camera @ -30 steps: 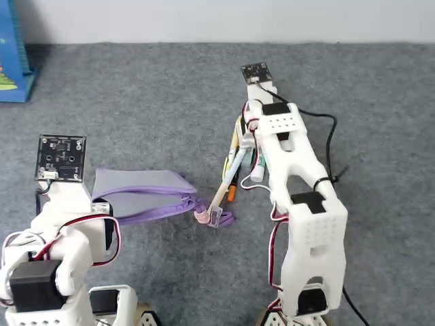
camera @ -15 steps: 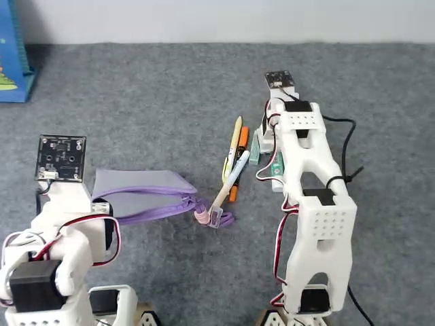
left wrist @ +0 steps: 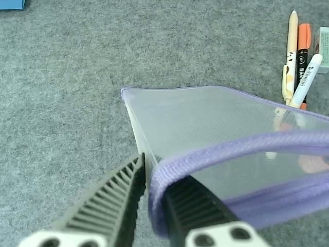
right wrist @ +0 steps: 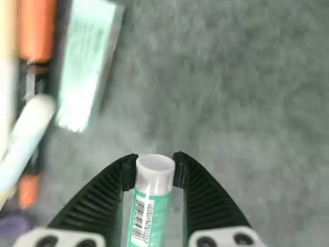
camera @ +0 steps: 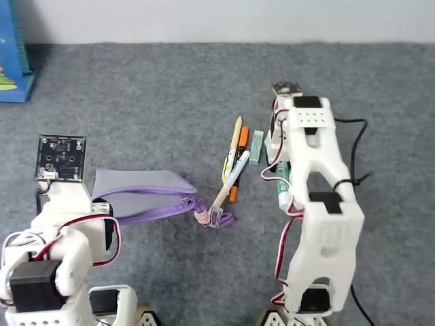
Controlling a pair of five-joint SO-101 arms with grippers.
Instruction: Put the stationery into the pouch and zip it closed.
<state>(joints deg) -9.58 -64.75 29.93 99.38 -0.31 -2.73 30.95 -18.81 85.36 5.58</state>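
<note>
A purple mesh pouch (camera: 139, 192) is held up over the grey carpet, its zipper edge (left wrist: 241, 149) pinched by my left gripper (left wrist: 152, 175), which is shut on it. My right gripper (right wrist: 153, 164) is shut on a green glue stick (right wrist: 148, 206) with a white cap; the glue stick (camera: 283, 183) hangs under the right arm in the high view. Beside it on the carpet lie a cream pen (camera: 232, 144), an orange marker (camera: 239, 163), a white pen (camera: 230, 183) and a pale green eraser (camera: 256, 147). The same eraser (right wrist: 85, 62) and orange marker (right wrist: 35, 25) appear past the right fingertips.
A blue box (camera: 13, 61) stands at the far left edge by the white wall. A pink and clear zipper charm (camera: 209, 216) lies at the pouch's mouth. Open carpet stretches behind the pens and to the right of the right arm (camera: 319, 204).
The right arm has swung rightward off the pile of pens, and its gripper has just shut on the glue stick. The eraser and pens are now uncovered. The left arm and pouch have not moved.
</note>
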